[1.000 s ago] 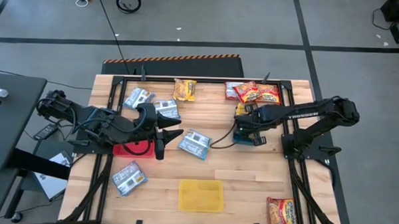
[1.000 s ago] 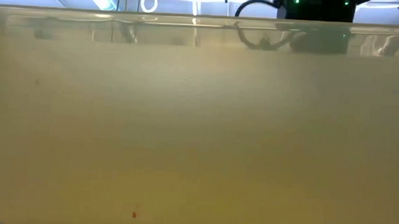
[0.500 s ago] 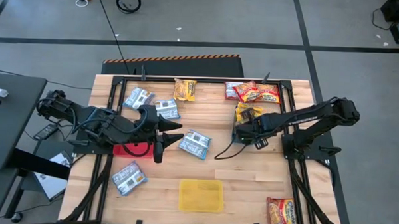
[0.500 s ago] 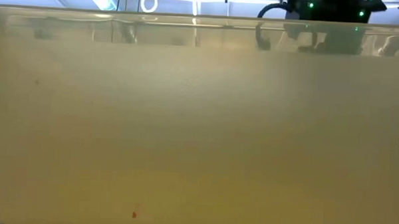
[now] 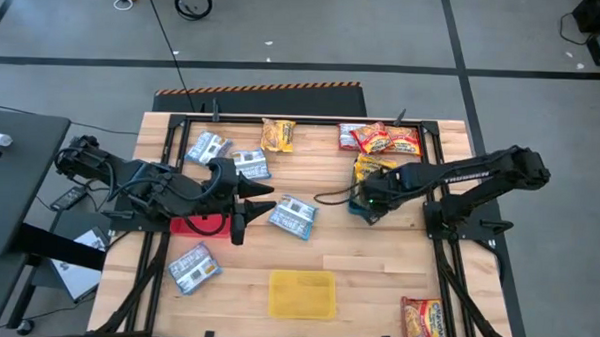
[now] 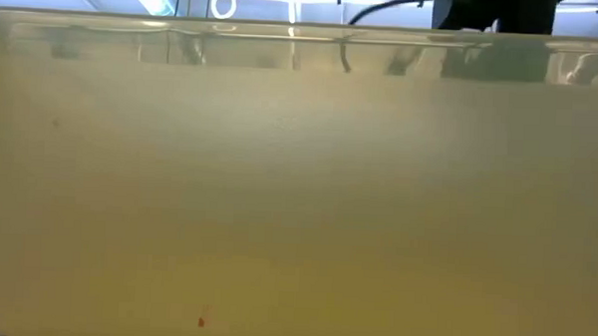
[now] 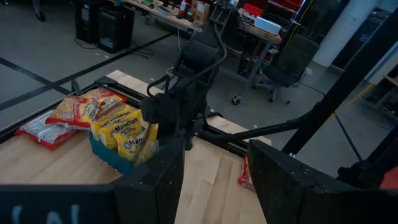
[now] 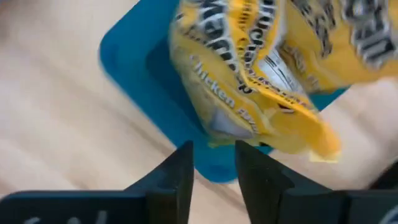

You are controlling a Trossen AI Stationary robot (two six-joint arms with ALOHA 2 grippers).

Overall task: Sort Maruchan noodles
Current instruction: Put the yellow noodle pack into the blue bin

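At the front edge of the table lies the yellow tray [image 5: 302, 294], with nothing on it. A red packet [image 5: 425, 320] sits at the front right corner and a blue packet [image 5: 193, 267] at the front left, both off any tray.

Further back, the left gripper [image 5: 249, 202] hovers just beside the red tray [image 5: 200, 223]. Its fingers are partly open and hold nothing. Another blue packet [image 5: 293, 216] lies just past its tips on bare wood.

Level with it on the right side, the right gripper [image 8: 214, 152] hangs low over the near rim of the blue tray [image 8: 134, 59]. Its fingers are only narrowly parted and grip nothing. A yellow packet [image 8: 249, 81] lies on that tray, its crinkled end just beyond the fingertips. A second yellow packet seems to lie against it.

Along the far edge are two more blue packets [image 5: 209, 145], a lone yellow packet [image 5: 278, 135] and a small heap of red packets [image 5: 381, 139].

The sort looks barely begun: most packets lie loose, and the yellow ones sit on the blue tray. The step in hand seems to be the right arm's adjusting of the yellow packet on the blue tray.

That calls for easing forward until the packet's end is between the fingers and closing on the plastic alone. Any shift should be small so the tray and the neighbouring packet are not dragged along. The packet then stays on the blue tray.
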